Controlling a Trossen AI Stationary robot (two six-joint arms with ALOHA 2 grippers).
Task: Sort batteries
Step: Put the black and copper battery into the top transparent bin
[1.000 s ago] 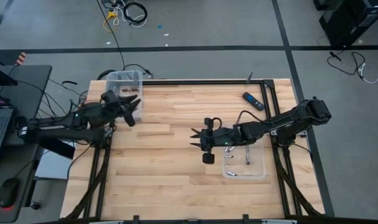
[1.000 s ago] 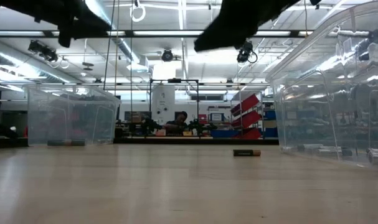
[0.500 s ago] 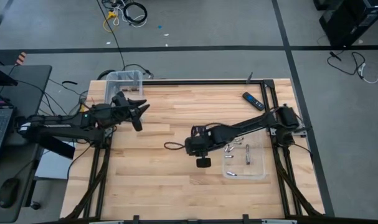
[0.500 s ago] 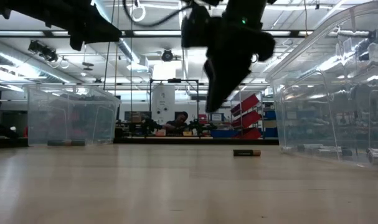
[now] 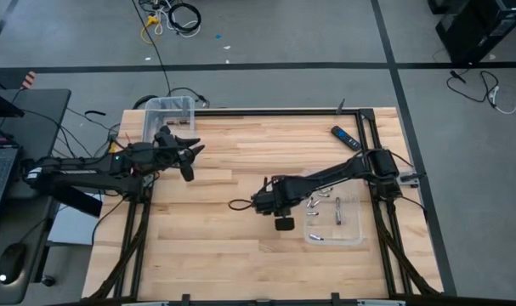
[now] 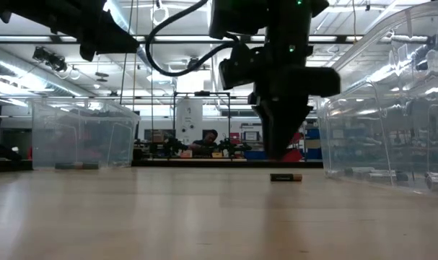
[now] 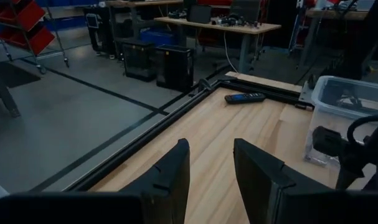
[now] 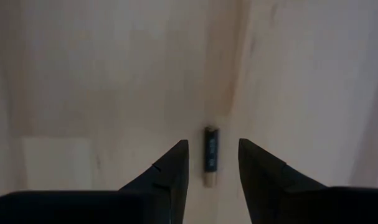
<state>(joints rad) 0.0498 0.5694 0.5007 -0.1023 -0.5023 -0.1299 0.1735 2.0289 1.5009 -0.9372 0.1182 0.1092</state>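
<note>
Pale wooden boards make the table [image 5: 240, 246], and both dark arms reach over it. The right arm stretches from the right edge toward the middle and bends its wrist down, so the right gripper [image 5: 262, 204] points straight at the wood. In the right wrist view its two fingers [image 8: 170, 171] stand apart with a clear gap, and one dark battery [image 8: 211, 155] with a lighter end lies flat on the table in this gap. The fingers do not touch it; the gripper holds nothing. In the low view the same gripper [image 6: 282, 148] hangs just above the battery [image 6: 285, 177], which rests alone on the bare wood.

More batteries [image 5: 324, 202], silvery ones, lie inside the clear bin [image 5: 355, 238] near the right edge of the table, just beside the right arm. A second clear bin [image 5: 168, 106] stands at the far left corner, and some dark cells [image 5: 174, 124] lie in it.

The left arm comes in from the left edge, almost level, and the left gripper [image 5: 188, 159] hovers near that second bin. Its fingers [image 7: 173, 171] are also parted and empty in the left wrist view. A black-and-blue remote [image 5: 345, 138] lies near the far right corner.
</note>
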